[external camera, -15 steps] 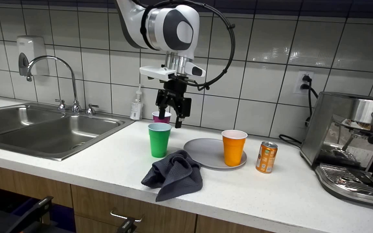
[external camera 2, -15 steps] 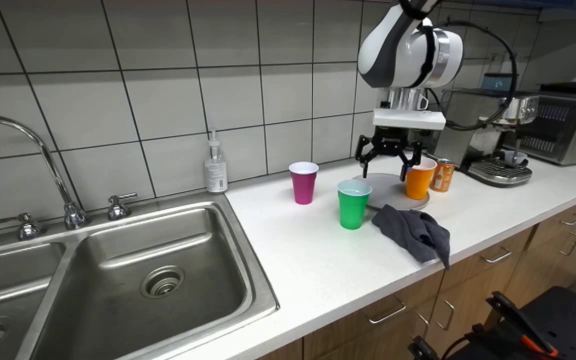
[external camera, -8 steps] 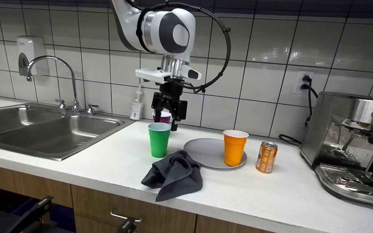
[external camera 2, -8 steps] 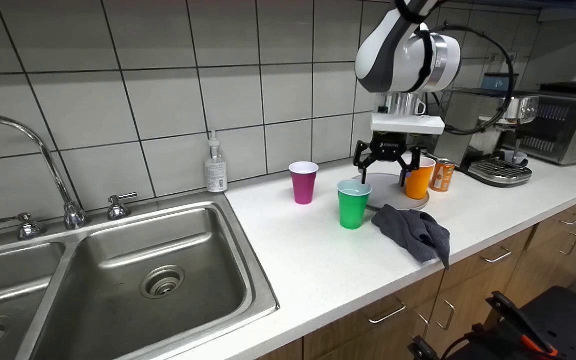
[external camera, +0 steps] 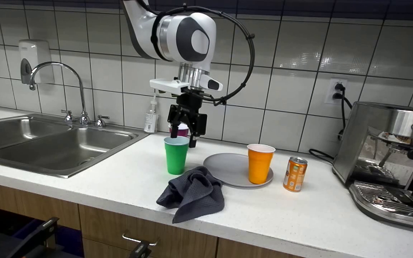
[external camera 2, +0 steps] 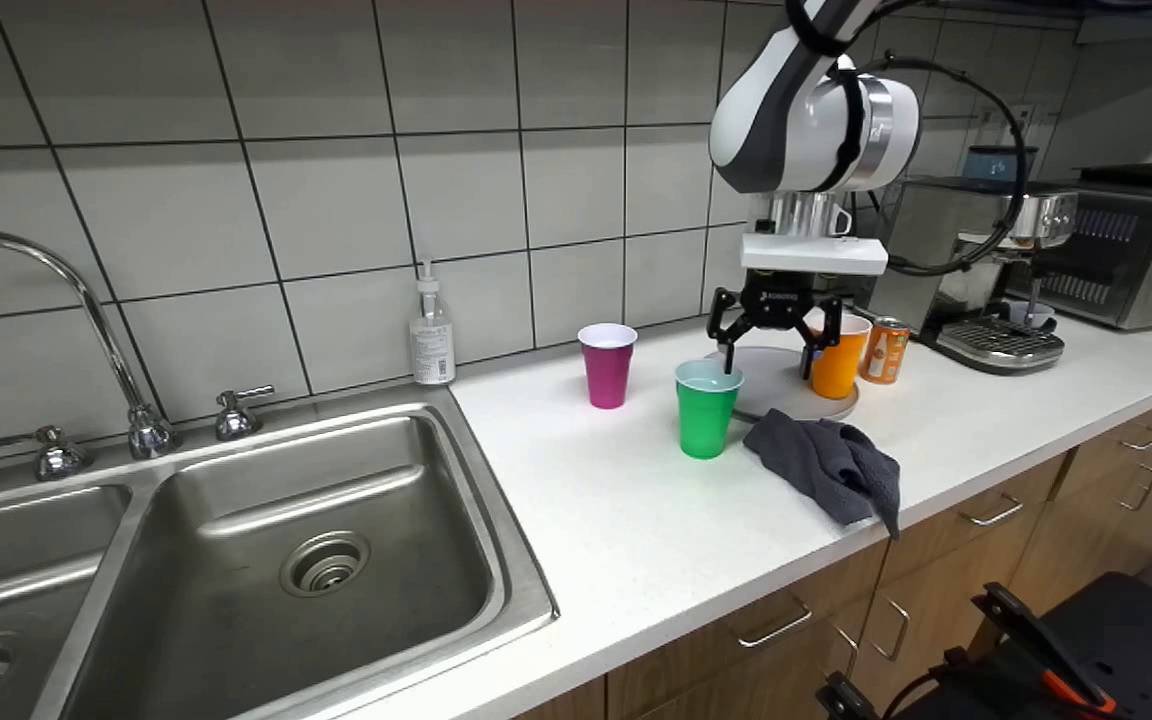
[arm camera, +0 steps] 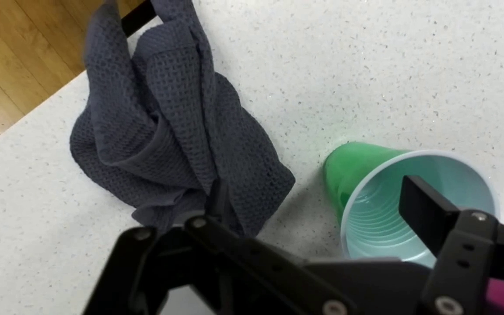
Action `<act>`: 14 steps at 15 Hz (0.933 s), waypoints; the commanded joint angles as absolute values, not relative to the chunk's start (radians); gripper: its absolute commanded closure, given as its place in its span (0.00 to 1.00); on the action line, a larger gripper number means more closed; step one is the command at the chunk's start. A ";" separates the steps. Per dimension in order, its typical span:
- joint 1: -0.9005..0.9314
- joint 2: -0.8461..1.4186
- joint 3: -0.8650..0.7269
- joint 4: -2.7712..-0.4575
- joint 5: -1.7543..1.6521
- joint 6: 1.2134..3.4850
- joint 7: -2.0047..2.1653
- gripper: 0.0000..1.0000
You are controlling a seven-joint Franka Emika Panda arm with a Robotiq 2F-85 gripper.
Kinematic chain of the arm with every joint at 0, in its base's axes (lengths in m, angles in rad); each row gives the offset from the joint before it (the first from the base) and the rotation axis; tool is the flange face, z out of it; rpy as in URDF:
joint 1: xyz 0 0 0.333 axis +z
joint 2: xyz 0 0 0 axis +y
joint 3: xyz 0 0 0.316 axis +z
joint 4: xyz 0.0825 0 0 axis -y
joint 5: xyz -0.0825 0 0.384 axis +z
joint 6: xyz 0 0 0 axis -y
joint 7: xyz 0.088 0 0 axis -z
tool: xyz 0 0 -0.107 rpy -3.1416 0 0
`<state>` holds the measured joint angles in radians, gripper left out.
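Observation:
My gripper [external camera: 183, 140] is open and empty, pointing down above the counter. It also shows in the other views [external camera 2: 768, 372] [arm camera: 313, 197]. It is nearest the green cup [external camera: 176, 157], which stands upright [external camera 2: 704, 420]. In the wrist view one finger overlaps the mouth of the green cup [arm camera: 365, 164], and the other overlaps the dark grey towel [arm camera: 177, 109]. In an exterior view a fingertip is just behind the cup's rim; contact is not clear. The crumpled towel [external camera: 197, 195] lies in front of the green cup. A purple cup [external camera 2: 607, 372] stands behind, partly hidden [external camera: 183, 132].
An orange cup [external camera: 260, 165] stands on a grey plate [external camera: 224, 165]. An orange can [external camera: 295, 174] is beside it. A coffee machine [external camera: 389, 150] stands on one side, a sink [external camera 2: 316, 520] with faucet on the other. A soap bottle [external camera 2: 432, 340] is by the wall.
My gripper has come down and slightly left toward the green cup, staying open. The orange cup sits very slightly further over than one second ago. The other objects have not moved.

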<state>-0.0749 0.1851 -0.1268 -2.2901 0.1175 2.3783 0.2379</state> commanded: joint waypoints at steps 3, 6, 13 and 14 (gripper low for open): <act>-0.069 0.219 -0.125 -2.275 0.105 2.404 0.297 0.00; -0.066 0.237 -0.125 -2.267 0.110 2.424 0.318 0.00; -0.049 0.267 -0.127 -2.259 0.108 2.460 0.367 0.00; -0.047 0.270 -0.128 -2.258 0.108 2.462 0.372 0.00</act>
